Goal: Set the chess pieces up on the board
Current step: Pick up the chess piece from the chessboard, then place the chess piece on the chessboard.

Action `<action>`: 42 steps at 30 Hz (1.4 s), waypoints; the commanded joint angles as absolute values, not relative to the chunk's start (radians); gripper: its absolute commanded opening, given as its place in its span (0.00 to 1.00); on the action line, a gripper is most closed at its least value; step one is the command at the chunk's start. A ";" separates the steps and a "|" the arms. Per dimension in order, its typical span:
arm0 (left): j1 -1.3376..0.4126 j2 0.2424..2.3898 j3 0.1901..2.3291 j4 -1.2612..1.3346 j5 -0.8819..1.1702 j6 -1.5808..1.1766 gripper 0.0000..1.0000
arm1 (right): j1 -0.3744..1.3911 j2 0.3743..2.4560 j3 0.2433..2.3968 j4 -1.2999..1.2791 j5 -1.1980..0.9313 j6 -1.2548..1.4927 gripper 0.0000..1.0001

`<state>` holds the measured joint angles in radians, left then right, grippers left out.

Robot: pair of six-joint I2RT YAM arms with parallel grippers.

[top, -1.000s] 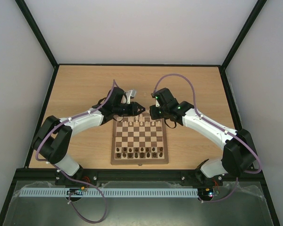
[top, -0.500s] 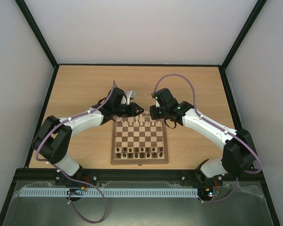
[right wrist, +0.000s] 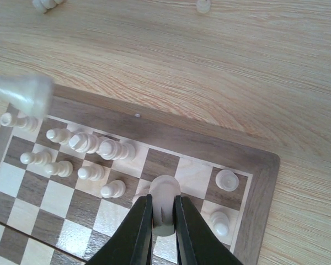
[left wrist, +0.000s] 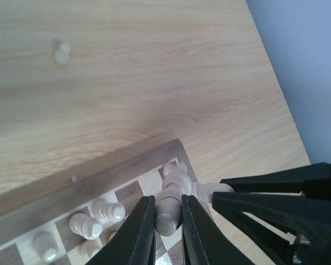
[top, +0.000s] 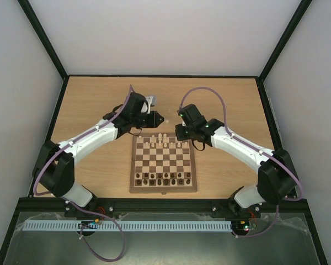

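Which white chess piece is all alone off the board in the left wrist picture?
The little pale piece out on the tabletop, beyond the board. The others stand on squares or sit in the two pincers.

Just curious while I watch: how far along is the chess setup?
The dark pieces stand lined up along the board's near edge, seemingly done. The left hand grips one cream piece, the right hand another, over the gappy far rows. Some loose cream pieces wait on the table.
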<state>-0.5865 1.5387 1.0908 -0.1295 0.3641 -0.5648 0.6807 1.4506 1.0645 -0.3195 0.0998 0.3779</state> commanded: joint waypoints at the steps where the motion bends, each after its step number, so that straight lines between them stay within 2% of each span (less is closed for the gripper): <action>1: -0.621 1.538 1.206 -0.299 0.231 -0.490 0.14 | 0.680 1.456 1.066 -0.380 0.167 0.390 0.10; 11: -0.755 1.705 1.448 -0.548 0.020 -0.434 0.14 | 0.671 1.309 1.045 -0.471 0.353 0.433 0.13; 23: -0.874 1.939 1.695 -0.761 -0.145 -0.420 0.16 | 0.658 1.157 1.022 -0.503 0.333 0.436 0.14; 33: -0.905 2.064 1.794 -0.878 -0.258 -0.442 0.18 | 0.658 1.128 1.004 -0.487 0.279 0.427 0.14; 42: -0.907 2.099 1.794 -0.905 -0.296 -0.450 0.18 | 0.658 1.111 0.999 -0.484 0.261 0.425 0.14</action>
